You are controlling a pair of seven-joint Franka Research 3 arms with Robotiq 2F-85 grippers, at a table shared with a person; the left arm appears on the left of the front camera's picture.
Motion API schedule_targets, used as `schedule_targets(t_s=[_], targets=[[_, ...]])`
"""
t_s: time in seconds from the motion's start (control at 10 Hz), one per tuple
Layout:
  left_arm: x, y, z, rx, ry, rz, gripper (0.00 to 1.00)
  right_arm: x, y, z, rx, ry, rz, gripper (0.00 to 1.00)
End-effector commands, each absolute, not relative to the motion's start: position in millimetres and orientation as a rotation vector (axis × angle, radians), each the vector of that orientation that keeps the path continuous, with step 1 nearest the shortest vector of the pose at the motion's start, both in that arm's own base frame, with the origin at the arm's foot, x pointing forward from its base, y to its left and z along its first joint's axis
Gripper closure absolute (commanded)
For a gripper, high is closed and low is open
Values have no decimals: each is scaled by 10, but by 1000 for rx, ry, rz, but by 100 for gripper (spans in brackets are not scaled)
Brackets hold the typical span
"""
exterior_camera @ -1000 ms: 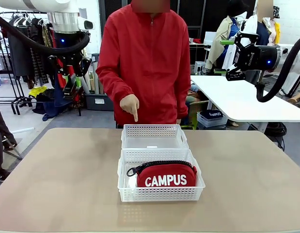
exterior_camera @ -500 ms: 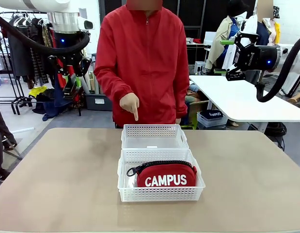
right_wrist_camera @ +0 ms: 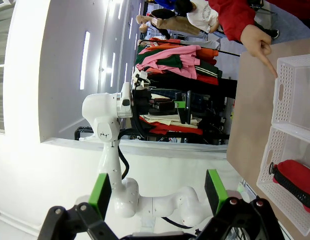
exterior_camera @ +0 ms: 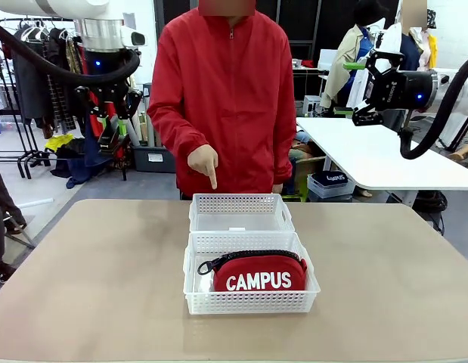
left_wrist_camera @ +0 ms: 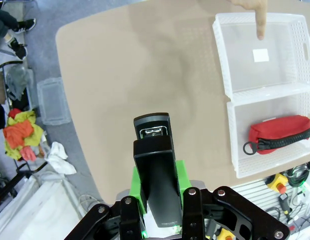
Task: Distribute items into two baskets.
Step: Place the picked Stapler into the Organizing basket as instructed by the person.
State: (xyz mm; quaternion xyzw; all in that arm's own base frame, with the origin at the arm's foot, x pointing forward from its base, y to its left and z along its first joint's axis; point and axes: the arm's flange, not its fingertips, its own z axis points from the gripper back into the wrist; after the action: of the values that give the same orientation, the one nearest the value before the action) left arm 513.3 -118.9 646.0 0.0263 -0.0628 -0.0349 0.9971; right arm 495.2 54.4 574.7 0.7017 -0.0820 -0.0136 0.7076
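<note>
My left claw [left_wrist_camera: 156, 200] is clamped on the black stapler [left_wrist_camera: 156, 170], high in the upper left of the front view. The red pouch [exterior_camera: 259, 273] already fills the near basket [exterior_camera: 252, 301], so the person's hand [exterior_camera: 203, 162] points into the empty far basket [exterior_camera: 240, 204]. My right claw [exterior_camera: 353, 89] waits wide open, upper right. Nothing has shifted since the earlier frame but a slight sway of the person
</note>
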Motion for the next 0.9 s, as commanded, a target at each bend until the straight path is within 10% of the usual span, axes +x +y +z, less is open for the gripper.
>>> schedule_targets(t_s=[0.0,0.8], targets=[[5163,-1244,6455,75,-107,-132,100,4946,554,5776,1556,-190,-28,0],[5640,-1711,6442,117,-113,-777,100,4946,554,5776,1556,-190,-28,0]])
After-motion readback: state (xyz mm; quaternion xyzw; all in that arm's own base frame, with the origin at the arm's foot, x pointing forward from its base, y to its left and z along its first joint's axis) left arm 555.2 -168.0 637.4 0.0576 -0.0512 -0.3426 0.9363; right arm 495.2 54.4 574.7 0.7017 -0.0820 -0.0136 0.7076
